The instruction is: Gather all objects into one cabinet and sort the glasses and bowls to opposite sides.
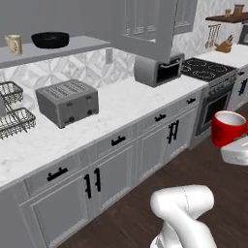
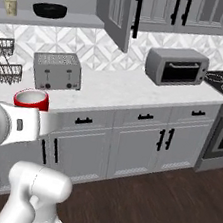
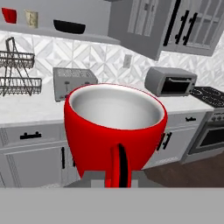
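The gripper (image 3: 114, 175) pinches one red mug (image 3: 114, 131) upright by its handle — mouth up. On the cabinet shelf (image 3: 78, 36): one black bowl (image 3: 69, 27), one beige cup (image 3: 31, 19), one red tumbler (image 3: 9, 15).

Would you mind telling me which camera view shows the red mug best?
The hand view: the red mug is close up, showing its white inside and handle. In the left base view the mug sits small at the right edge; in the right base view only its rim rises above the arm.
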Controlling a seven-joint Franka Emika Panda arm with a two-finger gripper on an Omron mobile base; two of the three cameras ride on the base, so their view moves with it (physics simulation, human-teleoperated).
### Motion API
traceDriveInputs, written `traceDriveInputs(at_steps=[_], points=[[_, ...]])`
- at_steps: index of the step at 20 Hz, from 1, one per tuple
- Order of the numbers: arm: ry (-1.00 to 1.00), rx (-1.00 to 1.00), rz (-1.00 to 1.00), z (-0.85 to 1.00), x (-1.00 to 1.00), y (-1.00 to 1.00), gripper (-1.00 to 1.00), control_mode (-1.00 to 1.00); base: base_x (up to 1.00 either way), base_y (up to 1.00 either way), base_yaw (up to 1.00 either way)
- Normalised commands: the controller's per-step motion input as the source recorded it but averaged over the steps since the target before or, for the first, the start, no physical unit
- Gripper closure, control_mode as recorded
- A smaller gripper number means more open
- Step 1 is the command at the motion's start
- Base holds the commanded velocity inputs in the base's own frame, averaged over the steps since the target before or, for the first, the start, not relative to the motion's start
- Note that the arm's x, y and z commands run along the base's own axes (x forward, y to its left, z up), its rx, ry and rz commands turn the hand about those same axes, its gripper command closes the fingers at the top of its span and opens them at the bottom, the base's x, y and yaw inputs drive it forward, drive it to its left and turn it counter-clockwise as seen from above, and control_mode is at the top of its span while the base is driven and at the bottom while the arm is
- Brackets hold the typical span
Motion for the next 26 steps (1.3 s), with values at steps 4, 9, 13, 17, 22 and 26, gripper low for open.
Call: traceDriveInputs(at_steps=[4, 9, 13, 17, 22, 26], points=[[0.00, 0.00, 0.00, 0.00, 0.00, 0.00, 1.00, 1.00, -0.23, 0.97, -0.01], [0.00, 0.00, 0.00, 0.00, 0.00, 0.00, 1.00, 1.00, 0.02, 0.67, 0.03], [0.00, 0.00, 0.00, 0.00, 0.00, 0.00, 1.00, 1.00, 0.43, 0.30, 0.11], [0.00, 0.00, 0.00, 0.00, 0.00, 0.00, 1.00, 1.00, 0.18, 0.84, 0.10], [0.00, 0.00, 0.00, 0.00, 0.00, 0.00, 1.00, 1.00, 0.71, 0.83, -0.01], [0.00, 0.00, 0.00, 0.00, 0.00, 0.00, 1.00, 1.00, 0.76, 0.69, 0.00]])
